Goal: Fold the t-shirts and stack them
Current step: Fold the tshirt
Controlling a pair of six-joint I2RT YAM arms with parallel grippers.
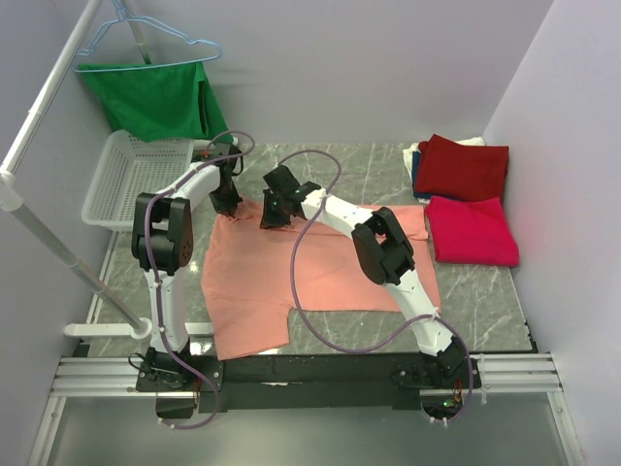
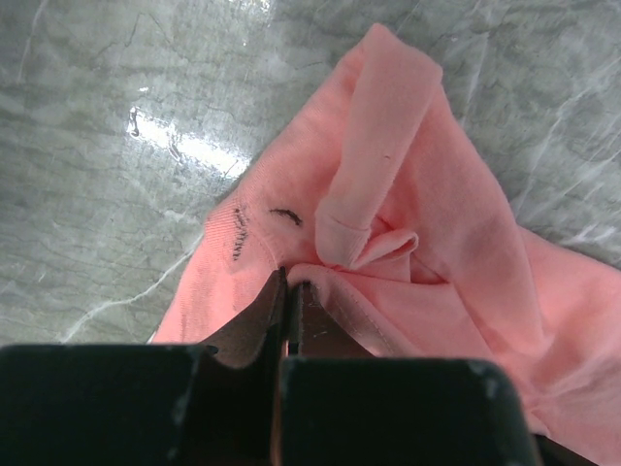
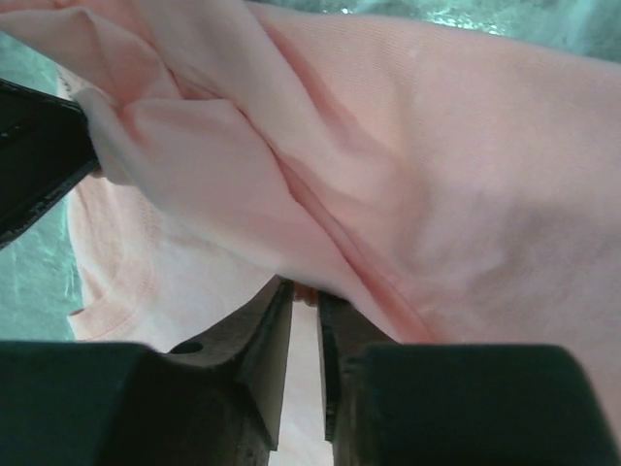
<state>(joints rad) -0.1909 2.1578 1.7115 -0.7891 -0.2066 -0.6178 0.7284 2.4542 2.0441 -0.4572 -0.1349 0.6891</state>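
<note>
Both arms reach to the far edge of the salmon-pink t-shirt, which lies spread across the middle of the marble table.

My left gripper is clamped on the shirt's edge, jaws together, with a rolled fold standing up just beyond the tips. My right gripper is just beside it. Its jaws are nearly together, with a fold of the same shirt pinched at the tips.

Edges:
- The shirt's near-left corner reaches the table's near edge.
- Its hem lies just beside the crimson-pink t-shirt, which is folded against the right wall.
- The dark red t-shirt is folded behind that one, in the far-right corner.

Open room:
- Bare marble shows at the near-right corner and in a strip between my grippers and the back wall.
- The left side is crowded by the white basket, the green garment on its blue hanger, and the slanting white pole.

Writing: there are small dark marks on the cloth near my left fingertips, and I cannot read them.
</note>
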